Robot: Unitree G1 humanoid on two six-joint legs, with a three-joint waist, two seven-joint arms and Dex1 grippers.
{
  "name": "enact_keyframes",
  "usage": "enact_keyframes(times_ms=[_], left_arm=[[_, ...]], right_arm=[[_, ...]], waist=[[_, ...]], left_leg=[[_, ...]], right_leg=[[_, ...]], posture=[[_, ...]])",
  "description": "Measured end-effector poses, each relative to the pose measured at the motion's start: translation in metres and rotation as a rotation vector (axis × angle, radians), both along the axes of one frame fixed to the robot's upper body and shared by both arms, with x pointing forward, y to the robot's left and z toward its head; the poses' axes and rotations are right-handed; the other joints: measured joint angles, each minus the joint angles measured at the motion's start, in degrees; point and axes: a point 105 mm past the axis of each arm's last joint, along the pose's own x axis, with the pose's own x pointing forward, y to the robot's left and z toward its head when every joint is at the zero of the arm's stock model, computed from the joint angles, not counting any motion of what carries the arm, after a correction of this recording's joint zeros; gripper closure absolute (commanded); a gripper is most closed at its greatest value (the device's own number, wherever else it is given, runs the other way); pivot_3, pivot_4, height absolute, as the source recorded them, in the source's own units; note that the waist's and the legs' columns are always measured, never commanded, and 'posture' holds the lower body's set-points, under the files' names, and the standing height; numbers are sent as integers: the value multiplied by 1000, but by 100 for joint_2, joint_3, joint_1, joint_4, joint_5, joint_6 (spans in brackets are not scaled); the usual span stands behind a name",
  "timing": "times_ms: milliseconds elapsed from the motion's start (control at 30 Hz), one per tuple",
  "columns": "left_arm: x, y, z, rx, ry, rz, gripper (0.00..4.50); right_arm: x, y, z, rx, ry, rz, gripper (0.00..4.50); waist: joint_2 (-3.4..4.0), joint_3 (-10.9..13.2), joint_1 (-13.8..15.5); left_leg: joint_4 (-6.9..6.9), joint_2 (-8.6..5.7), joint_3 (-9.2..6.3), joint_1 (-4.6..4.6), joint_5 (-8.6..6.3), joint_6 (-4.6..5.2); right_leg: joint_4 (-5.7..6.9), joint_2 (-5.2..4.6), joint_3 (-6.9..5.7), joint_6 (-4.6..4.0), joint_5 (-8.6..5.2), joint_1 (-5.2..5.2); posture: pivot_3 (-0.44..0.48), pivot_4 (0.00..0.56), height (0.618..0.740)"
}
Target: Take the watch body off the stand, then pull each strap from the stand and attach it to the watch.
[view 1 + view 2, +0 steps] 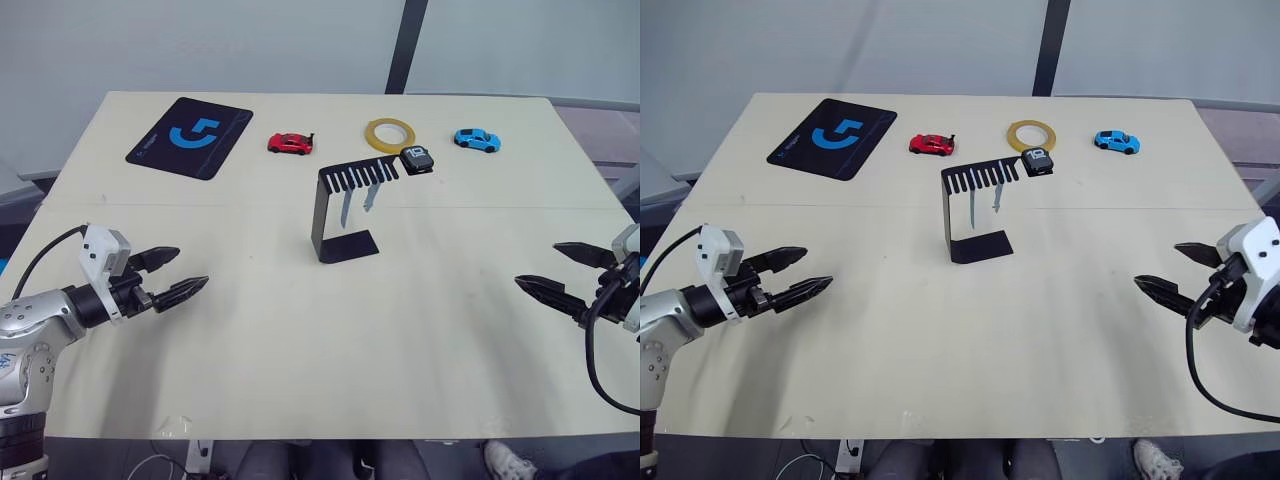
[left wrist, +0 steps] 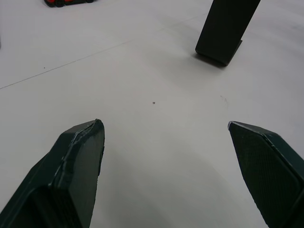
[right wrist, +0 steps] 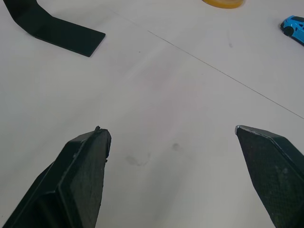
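While both jaws gape, bare table (image 1: 300, 330) surrounds the stand (image 1: 345, 210).

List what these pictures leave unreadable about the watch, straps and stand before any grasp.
- Watch body: how it sits on the stand is unclear.
- Straps: too thin to see how they hang from the slots.
- Stand top: cut off by the left wrist view's edge.
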Motion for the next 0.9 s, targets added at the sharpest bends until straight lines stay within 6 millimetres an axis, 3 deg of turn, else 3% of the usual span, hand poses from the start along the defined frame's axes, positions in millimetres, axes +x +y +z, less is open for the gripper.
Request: enact_keyframes(times_ms=[900], left_arm=[[9,-18,5,21,-110,-20,73]], right_arm=[[9,6,-14,44,-53,-114,0]], waist=[[0,0,-1]], left_leg=[[1,1,2,2,0,0]], right_leg=[[4,2,2,0,0,0]], posture=[[0,150,732]])
